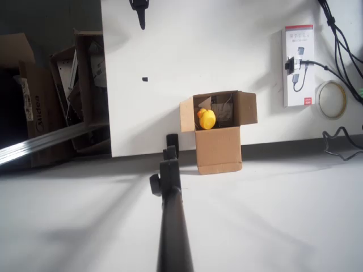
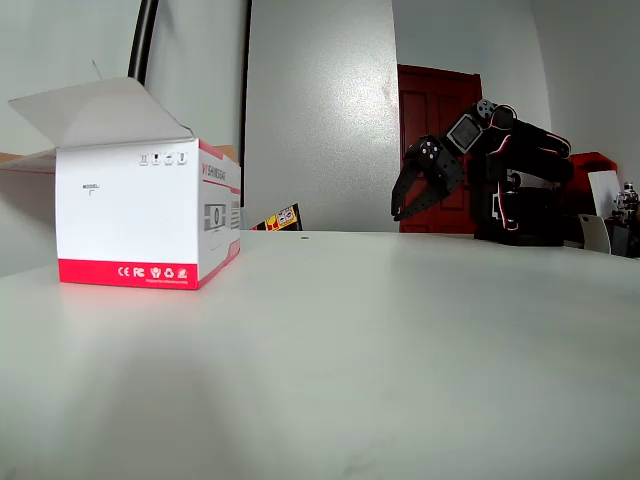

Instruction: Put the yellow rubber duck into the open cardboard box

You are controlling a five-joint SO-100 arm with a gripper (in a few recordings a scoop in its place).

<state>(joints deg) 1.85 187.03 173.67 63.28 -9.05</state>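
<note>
Dark red door [image 2: 432,150], pale walls

"MODEL:" and CE, FC marks on the white-and-red package [image 2: 140,215], fixed view.

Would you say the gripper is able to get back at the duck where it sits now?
Probably yes: the yellow rubber duck lies inside the open cardboard box, whose top is open, so the gripper would need to come from above.

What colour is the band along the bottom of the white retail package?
Red, bearing small white symbols; the fixed view shows the white retail package best.
</note>
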